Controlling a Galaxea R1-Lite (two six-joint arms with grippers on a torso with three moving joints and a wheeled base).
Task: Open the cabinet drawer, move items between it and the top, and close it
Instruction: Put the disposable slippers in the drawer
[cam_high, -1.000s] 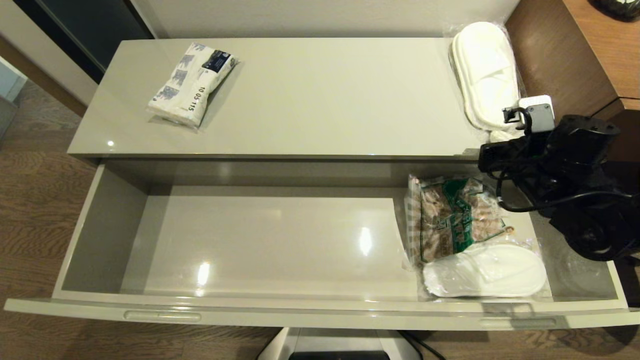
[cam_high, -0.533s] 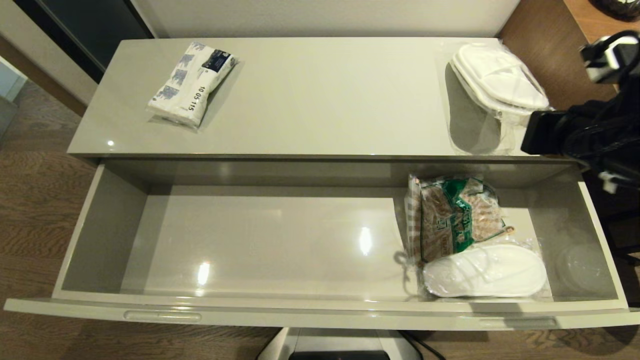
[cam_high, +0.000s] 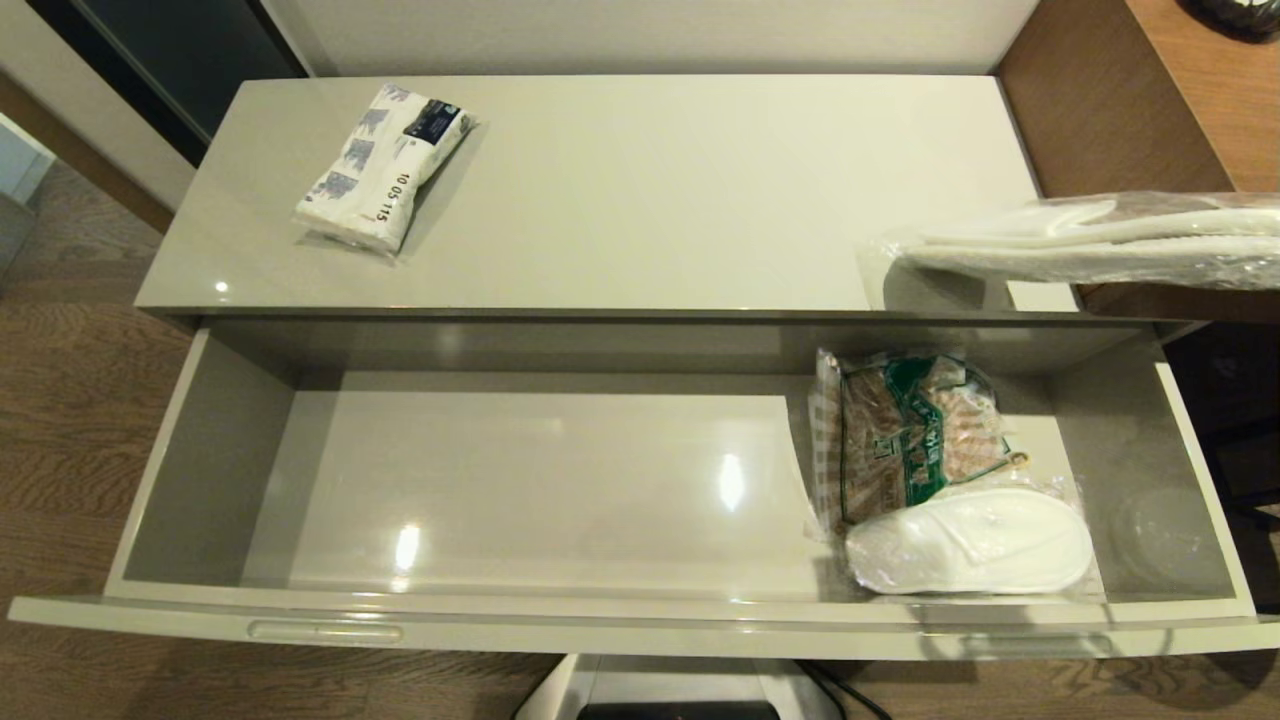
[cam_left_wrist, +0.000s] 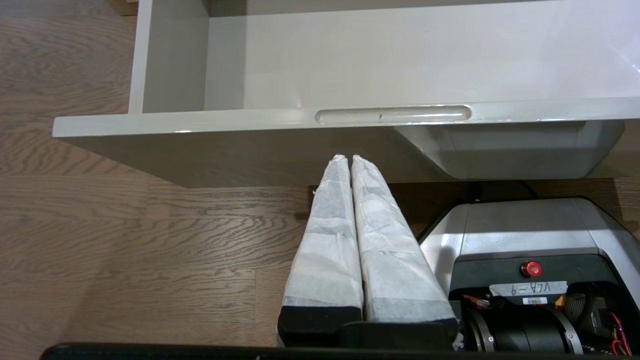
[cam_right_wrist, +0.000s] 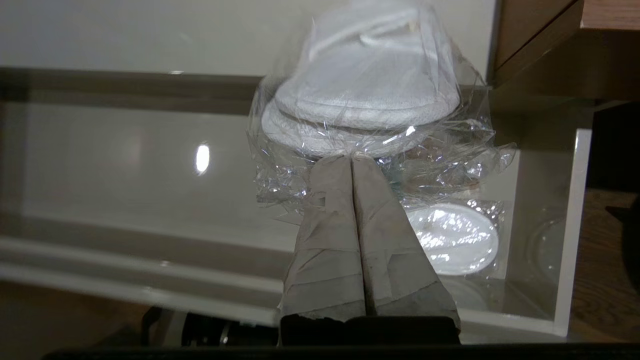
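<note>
The cabinet drawer (cam_high: 560, 480) stands pulled fully open below the top (cam_high: 650, 190). A pack of white slippers (cam_high: 1090, 245) in clear wrap hangs in the air over the top's right end and the drawer's back right corner. My right gripper (cam_right_wrist: 352, 157) is shut on the crinkled wrap of those slippers (cam_right_wrist: 365, 85); the arm itself is outside the head view. A second wrapped slipper pack (cam_high: 970, 540) lies in the drawer's right end. The tissue pack (cam_high: 380, 165) lies on the top at the left. My left gripper (cam_left_wrist: 349, 157) is shut and empty, high in front of the drawer's handle slot (cam_left_wrist: 392, 114).
A brown-and-green checked snack bag (cam_high: 915, 435) lies in the drawer behind the slipper pack. A clear round lid (cam_high: 1160, 530) sits in the drawer's right corner. A brown wood desk (cam_high: 1190, 100) adjoins the cabinet on the right. My base (cam_left_wrist: 525, 250) stands under the drawer front.
The right arm has lifted the slippers off the top's right end and carried them up and to the right, passing out of the head view. The left arm has not moved.
</note>
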